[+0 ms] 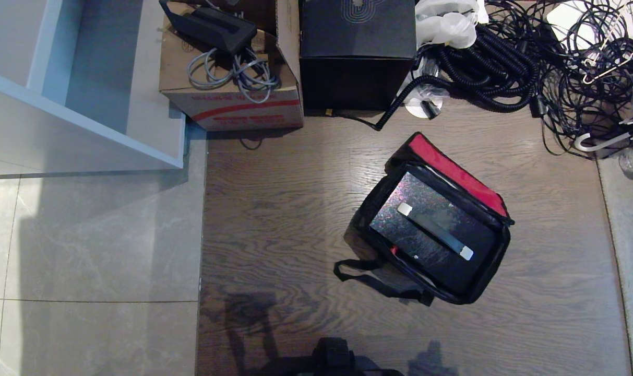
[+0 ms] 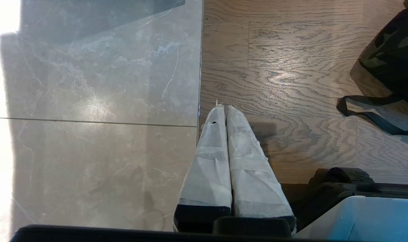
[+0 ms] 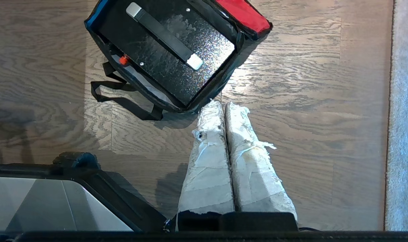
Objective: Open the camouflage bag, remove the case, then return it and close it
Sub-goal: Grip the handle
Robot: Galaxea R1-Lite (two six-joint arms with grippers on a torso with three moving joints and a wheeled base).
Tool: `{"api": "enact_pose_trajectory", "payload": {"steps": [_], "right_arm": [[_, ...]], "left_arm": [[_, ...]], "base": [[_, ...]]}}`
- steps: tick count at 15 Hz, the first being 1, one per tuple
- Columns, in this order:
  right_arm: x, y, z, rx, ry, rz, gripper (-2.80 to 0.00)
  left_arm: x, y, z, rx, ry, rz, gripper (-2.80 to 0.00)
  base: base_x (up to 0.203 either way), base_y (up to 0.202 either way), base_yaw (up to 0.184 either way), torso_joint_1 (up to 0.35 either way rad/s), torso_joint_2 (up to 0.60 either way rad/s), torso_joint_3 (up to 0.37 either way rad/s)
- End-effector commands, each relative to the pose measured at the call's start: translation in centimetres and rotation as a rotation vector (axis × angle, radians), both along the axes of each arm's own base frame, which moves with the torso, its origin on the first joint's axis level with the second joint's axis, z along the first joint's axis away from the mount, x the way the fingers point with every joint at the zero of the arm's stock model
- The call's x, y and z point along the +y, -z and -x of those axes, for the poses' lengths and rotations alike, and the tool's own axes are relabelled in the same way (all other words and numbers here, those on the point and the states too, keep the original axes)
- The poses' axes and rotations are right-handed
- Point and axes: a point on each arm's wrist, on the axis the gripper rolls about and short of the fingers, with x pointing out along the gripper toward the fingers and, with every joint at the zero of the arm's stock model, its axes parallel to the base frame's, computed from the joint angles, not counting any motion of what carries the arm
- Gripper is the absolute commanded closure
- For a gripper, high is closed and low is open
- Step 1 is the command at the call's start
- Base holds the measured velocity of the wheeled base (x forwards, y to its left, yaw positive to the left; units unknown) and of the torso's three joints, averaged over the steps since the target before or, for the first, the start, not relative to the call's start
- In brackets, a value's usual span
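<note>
Camouflage bag [image 1: 496,263], boxy and soft, lies open on grained wood floor [image 1: 274,209], red rim showing, a glittery black case [image 1: 426,245] with a flat strap handle inside. Both tape-wrapped end effectors, left [image 2: 224,108] and right [image 3: 220,105], hang pressed together, holding nothing. The camouflage lid is mostly hidden.

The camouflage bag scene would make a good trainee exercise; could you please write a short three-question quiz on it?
1. True or false: the camouflage bag stands open on the wooden floor.
2. What lies inside the bag? A) coiled cables B) a black case with a strap handle C) nothing
3. Fill in: the right gripper hangs just beside the bag, its fingers pressed ____.

Key: 1 true; 2 B; 3 together. The left gripper is likewise closed, above the floor, away from the bag.
</note>
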Motion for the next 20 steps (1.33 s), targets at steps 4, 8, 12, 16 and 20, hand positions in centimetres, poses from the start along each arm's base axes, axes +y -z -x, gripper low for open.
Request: {"api": "enact_pose_trajectory", "payload": {"steps": [4, 8, 12, 16, 20], "right_arm": [[0.0, 0.42, -0.13, 0.014, -0.002, 0.006, 0.0], [0.0, 0.46, -0.13, 0.017, 0.001, -0.003, 0.0], [0.0, 0.44, -0.13, 0.016, 0.001, -0.004, 0.0], [0.0, 0.46, -0.13, 0.017, 0.001, -0.003, 0.0], [0.0, 0.4, -0.12, 0.015, 0.001, -0.003, 0.0]], "left_arm": [[0.0, 0.0, 0.0, 0.0, 0.0, 0.001, 0.0], [0.0, 0.0, 0.0, 0.0, 0.0, 0.001, 0.0], [0.0, 0.0, 0.0, 0.0, 0.0, 0.001, 0.0], [0.0, 0.02, 0.0, 0.001, 0.0, 0.004, 0.0], [0.0, 0.0, 0.0, 0.0, 0.0, 0.007, 0.0]], "base": [[0.0, 0.0, 0.0, 0.0, 0.0, 0.0], [0.0, 0.0, 0.0, 0.0, 0.0, 0.0], [0.0, 0.0, 0.0, 0.0, 0.0, 0.0], [0.0, 0.0, 0.0, 0.0, 0.0, 0.0], [0.0, 0.0, 0.0, 0.0, 0.0, 0.0]]}}
